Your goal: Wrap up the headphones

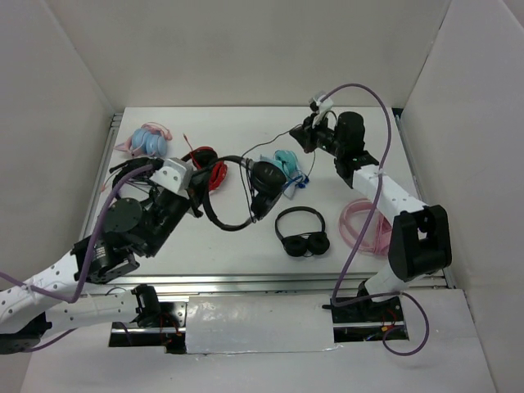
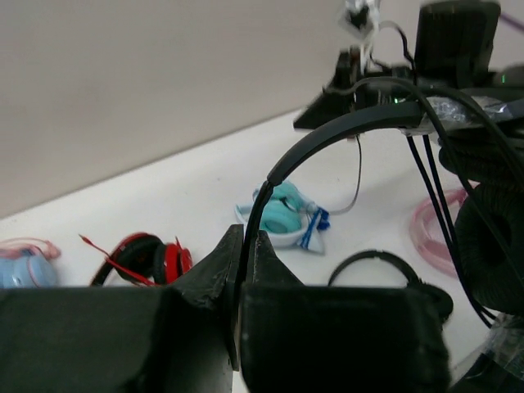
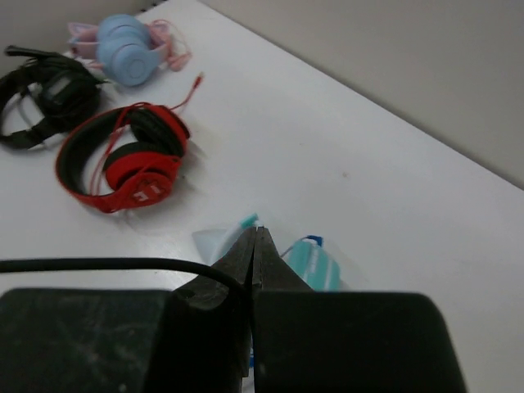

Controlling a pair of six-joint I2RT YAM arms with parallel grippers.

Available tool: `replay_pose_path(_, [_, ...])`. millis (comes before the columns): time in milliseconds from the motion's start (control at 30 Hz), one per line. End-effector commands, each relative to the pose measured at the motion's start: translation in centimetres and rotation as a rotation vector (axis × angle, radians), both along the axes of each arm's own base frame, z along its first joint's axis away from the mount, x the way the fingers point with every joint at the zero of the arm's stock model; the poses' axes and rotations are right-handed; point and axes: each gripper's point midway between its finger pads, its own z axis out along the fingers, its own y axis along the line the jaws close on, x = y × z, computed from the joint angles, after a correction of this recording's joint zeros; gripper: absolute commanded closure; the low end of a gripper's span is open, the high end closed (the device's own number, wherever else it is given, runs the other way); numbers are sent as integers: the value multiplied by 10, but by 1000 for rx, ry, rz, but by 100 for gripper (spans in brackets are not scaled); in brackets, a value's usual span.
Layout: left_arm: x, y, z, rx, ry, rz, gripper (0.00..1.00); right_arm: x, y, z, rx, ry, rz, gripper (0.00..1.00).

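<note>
The left gripper [image 2: 247,246] is seen clamped on the thin headband of the headphones [image 1: 264,178]. The band is arched rightward from it, and the earcups are found over the middle of the counter [image 1: 237,262], between the two grippers. From there the thin black cable [image 3: 98,264] is stretched to the right gripper [image 3: 254,246], whose fingers are pinched together on it. Another black pair [image 1: 301,237] is left lying nearby.

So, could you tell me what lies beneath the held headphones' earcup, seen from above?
Bagged teal headphones peek out beside the earcup; part of them is covered by it.
</note>
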Motion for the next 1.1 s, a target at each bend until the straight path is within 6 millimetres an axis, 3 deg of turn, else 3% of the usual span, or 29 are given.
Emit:
replay_pose_path(0, [-2, 19, 82, -206, -140, 46, 100, -39, 42, 21, 68, -84, 211, 100])
replay_pose_path(33, [-3, 26, 102, -250, -157, 62, 100, -51, 60, 22, 76, -106, 267, 100])
replay_pose_path(67, [2, 22, 106, -235, -154, 82, 100, -58, 67, 13, 81, -88, 289, 100])
replay_pose_path(200, [14, 50, 146, -270, -166, 264, 100, -88, 100, -3, 107, -72, 398, 100])
replay_pose_path(267, [21, 49, 152, -260, -173, 309, 100, -107, 114, -14, 115, -48, 447, 100])
replay_pose_path(333, [27, 59, 160, -265, -175, 382, 100, -129, 127, -25, 102, -27, 500, 100])
replay_pose_path(433, [45, 58, 158, -249, -148, 449, 100, -145, 132, -29, 94, -28, 481, 100])
replay_pose_path(467, [61, 60, 148, -253, -117, 484, 100, -159, 133, -31, 91, -28, 483, 100])
replay_pose_path(533, [85, 74, 141, -252, -94, 507, 100, -164, 121, -48, 59, -2, 384, 100])
replay_pose_path(567, [97, 79, 133, -273, -70, 530, 100, -175, 119, -33, 71, -39, 363, 100])
replay_pose_path(600, [107, 83, 122, -255, -49, 545, 100, -179, 114, -38, 55, -24, 328, 100])
replay_pose_path(633, [123, 101, 115, -255, -38, 596, 100, -178, 101, -45, 34, -18, 247, 100])
replay_pose_path(667, [131, 107, 108, -272, -18, 605, 100, -189, 97, -29, 47, -56, 224, 100])
replay_pose_path(700, [141, 124, 98, -254, 5, 648, 100, -193, 89, -43, 3, -34, 191, 100])
replay_pose_path(733, [151, 118, 90, -257, 33, 602, 100, -186, 71, -30, 8, -65, 73, 100])
replay_pose_path(767, [157, 120, 83, -246, 52, 588, 100, -188, 63, -36, -20, -48, 31, 100])
replay_pose_path(800, [165, 129, 73, -260, 80, 602, 100, -184, 50, -28, -24, -64, -43, 100])
replay_pose_path(867, [173, 126, 56, -258, 120, 559, 100, -184, 38, -28, -42, -52, -98, 100])
replay_pose_path(933, [180, 136, 45, -277, 142, 580, 100, -185, 30, -13, -32, -83, -135, 100])
replay_pose_path(1067, [191, 145, 3, -237, 220, 612, 100, -181, 16, 22, -58, -189, -208, 100])
